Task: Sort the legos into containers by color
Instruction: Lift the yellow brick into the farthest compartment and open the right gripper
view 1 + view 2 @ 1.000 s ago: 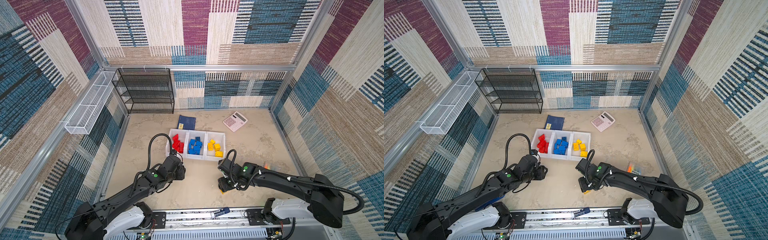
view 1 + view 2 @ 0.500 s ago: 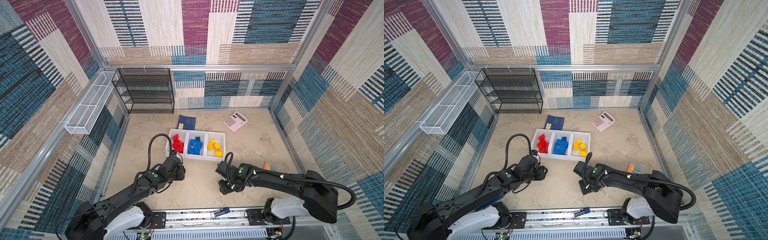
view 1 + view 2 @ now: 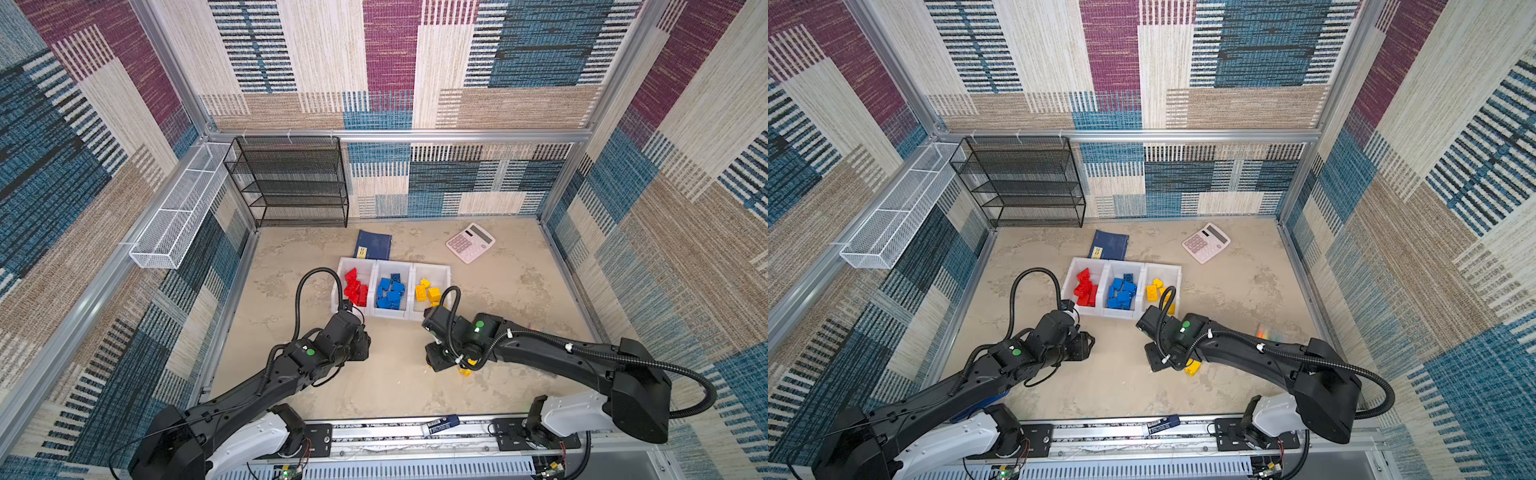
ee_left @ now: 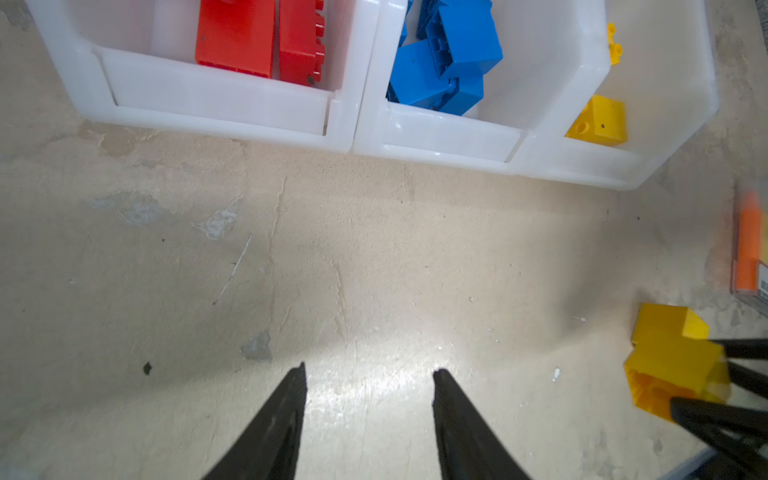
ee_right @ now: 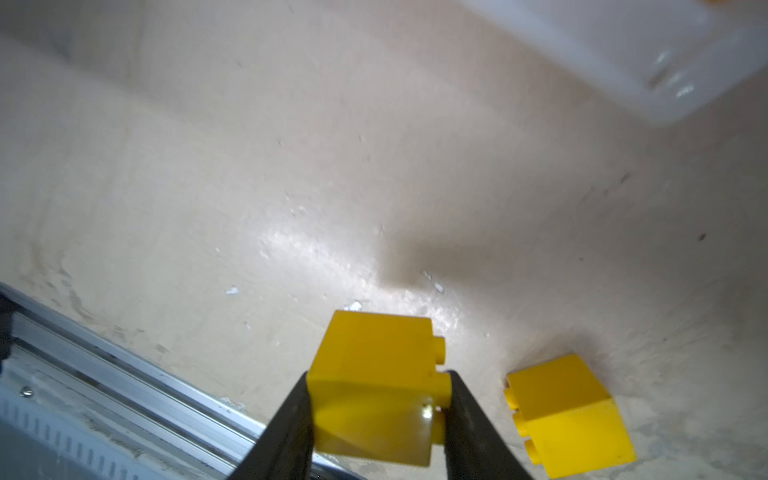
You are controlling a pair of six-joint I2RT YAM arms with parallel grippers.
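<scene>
My left gripper (image 4: 368, 374) hangs spread and empty over the table (image 4: 374, 257) in front of the containers (image 4: 224, 104), whose bins hold red legos (image 4: 249, 37), blue legos (image 4: 449, 62) and yellow legos (image 4: 598, 120). In front of their yellow end, my right gripper (image 5: 379, 376) clamps a yellow brick (image 5: 370, 353); a second yellow brick (image 5: 569, 411) lies just beside it.

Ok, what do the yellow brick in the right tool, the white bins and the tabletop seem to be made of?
The yellow brick: hard moulded plastic, glossy; crisp edges, round studs, glare on its face.
The white bins: smooth plastic, probably slightly translucent; milky walls, bright highlights on the rims.
The tabletop: uncertain, perhaps coated board or stone-look laminate; beige, mottled, scratched, with a dull sheen.
</scene>
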